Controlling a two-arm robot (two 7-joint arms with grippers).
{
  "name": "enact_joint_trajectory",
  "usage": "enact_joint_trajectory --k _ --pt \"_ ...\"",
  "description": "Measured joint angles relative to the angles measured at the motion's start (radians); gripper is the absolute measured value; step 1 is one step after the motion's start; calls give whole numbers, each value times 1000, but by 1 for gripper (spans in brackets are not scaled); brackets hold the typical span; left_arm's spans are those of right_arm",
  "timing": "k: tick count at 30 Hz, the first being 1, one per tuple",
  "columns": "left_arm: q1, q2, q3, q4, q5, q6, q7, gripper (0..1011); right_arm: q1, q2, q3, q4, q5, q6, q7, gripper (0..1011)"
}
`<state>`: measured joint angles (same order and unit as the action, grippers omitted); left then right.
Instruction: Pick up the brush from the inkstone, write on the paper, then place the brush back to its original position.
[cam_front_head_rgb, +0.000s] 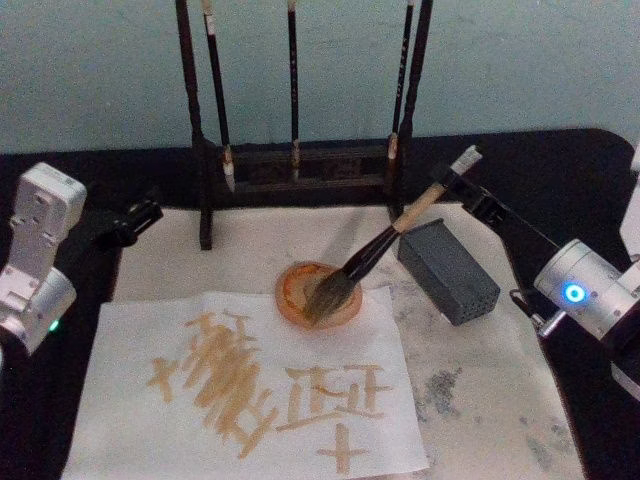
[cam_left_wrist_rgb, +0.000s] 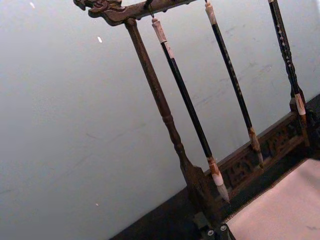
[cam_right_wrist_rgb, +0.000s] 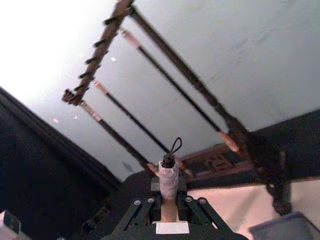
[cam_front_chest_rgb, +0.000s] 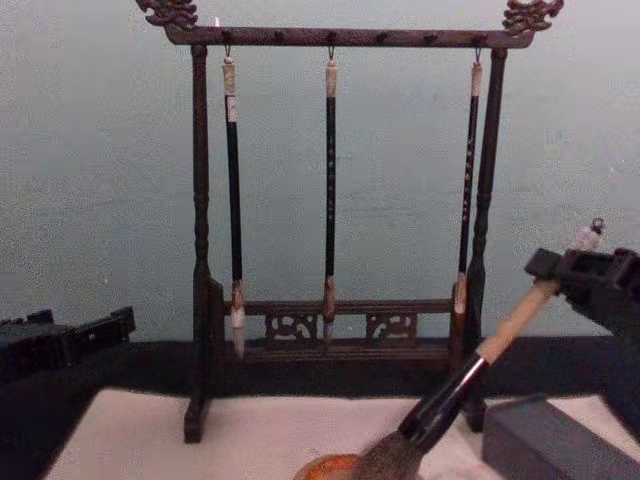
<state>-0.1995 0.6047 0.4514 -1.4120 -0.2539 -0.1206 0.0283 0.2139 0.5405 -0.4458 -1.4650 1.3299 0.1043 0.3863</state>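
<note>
1. My right end effector (cam_front_head_rgb: 449, 180) (cam_right_wrist_rgb: 169, 207) (cam_front_chest_rgb: 557, 278) is closed on the brush (cam_front_head_rgb: 385, 240) (cam_front_chest_rgb: 470, 375), gripping the tan handle just below its whitish looped end (cam_right_wrist_rgb: 168, 175).
2. From that grip the brush slants down and away to my left. Its bushy head (cam_front_head_rgb: 325, 300) rests in the round orange-brown dish (cam_front_head_rgb: 292, 285) (cam_front_chest_rgb: 322, 466).
3. The dish is lower than my right end effector, to its left and nearer my body.
4. The paper (cam_front_head_rgb: 130, 410) lies flat beyond the dish from my right end effector, farther left and closer to me. It carries tan strokes, and its far edge touches the dish.
5. A grey block (cam_front_head_rgb: 450, 270) (cam_front_chest_rgb: 540, 440) (cam_right_wrist_rgb: 285, 231) sits below my right end effector, just beside the dish on the side toward the end effector.
6. Paper, dish and block all rest on a pale mat (cam_front_head_rgb: 500, 400) spread over the dark tabletop (cam_front_head_rgb: 560, 165).
7. A dark wooden rack (cam_front_head_rgb: 300, 162) (cam_front_chest_rgb: 200, 250) (cam_left_wrist_rgb: 160, 100) (cam_right_wrist_rgb: 200, 85) stands to the left of my right end effector and a little farther out. Three slim brushes (cam_front_chest_rgb: 330, 180) hang from its top bar.
8. My left end effector (cam_front_head_rgb: 130, 222) (cam_front_chest_rgb: 70, 342) is parked off the left edge of the mat, well apart from the brush and empty. It is wide open.
</note>
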Motion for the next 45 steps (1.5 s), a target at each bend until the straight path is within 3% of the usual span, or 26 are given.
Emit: enact_joint_trajectory --k 12,21,27,35,45 --pt "0 0 0 0 0 0 0 1000 4 42 -44 -120 -83 2 -30 180" --pt "0 0 0 0 0 0 0 1002 -2 65 -77 -193 -147 10 -15 180" --pt "0 0 0 0 0 0 0 1002 -2 54 -103 -204 -178 18 -5 180" --pt "0 0 0 0 0 0 0 1002 13 29 -141 -191 -259 19 -8 180" --pt "0 0 0 0 0 0 0 1002 18 -4 -154 -189 -303 28 2 180"
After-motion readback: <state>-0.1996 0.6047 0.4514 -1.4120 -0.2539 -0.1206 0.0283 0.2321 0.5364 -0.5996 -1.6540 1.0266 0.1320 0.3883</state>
